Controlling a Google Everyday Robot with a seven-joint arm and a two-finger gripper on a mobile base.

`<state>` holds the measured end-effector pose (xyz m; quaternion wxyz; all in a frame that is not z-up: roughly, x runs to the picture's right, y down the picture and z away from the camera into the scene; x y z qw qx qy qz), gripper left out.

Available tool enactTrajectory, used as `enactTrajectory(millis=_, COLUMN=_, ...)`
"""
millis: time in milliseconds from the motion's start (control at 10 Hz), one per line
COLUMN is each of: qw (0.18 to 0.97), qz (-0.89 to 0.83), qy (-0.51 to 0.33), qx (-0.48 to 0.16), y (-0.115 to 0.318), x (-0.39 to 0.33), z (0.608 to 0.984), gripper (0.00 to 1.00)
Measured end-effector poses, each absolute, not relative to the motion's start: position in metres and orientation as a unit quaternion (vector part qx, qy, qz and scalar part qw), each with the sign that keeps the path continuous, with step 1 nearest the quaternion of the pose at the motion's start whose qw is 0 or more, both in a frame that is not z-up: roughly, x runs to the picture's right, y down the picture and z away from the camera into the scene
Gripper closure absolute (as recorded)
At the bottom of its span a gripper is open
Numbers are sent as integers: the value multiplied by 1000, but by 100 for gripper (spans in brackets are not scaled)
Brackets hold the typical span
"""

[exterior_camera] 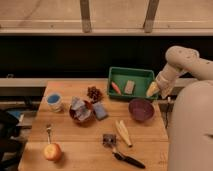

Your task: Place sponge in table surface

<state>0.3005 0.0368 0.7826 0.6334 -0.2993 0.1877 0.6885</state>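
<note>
The sponge (100, 110), a small flat blue-grey pad, lies on the wooden table surface (85, 149) just right of a dark red bowl (80, 112). My gripper (152, 90) hangs at the right end of the green tray (131, 70), over its right rim, well to the right of the sponge and apart from it. Nothing shows between its yellowish tips. The arm comes down from the upper right.
The green tray holds a tan block (129, 86) and an orange piece (115, 87). On the table are a purple bowl (141, 109), a light blue cup (54, 101), a brown cluster (93, 93), an apple (52, 151), a pale yellow item (123, 132) and a black-handled tool (126, 158).
</note>
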Motion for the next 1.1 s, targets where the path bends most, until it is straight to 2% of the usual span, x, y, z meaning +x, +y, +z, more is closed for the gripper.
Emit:
enactTrajectory(millis=600, qw=644, qz=677, qy=187, qx=-304, y=38, x=295, z=783, gripper=38)
enactTrajectory(millis=1100, qw=727, qz=570, qy=151, qx=-352, y=29, x=205, z=786, gripper=38)
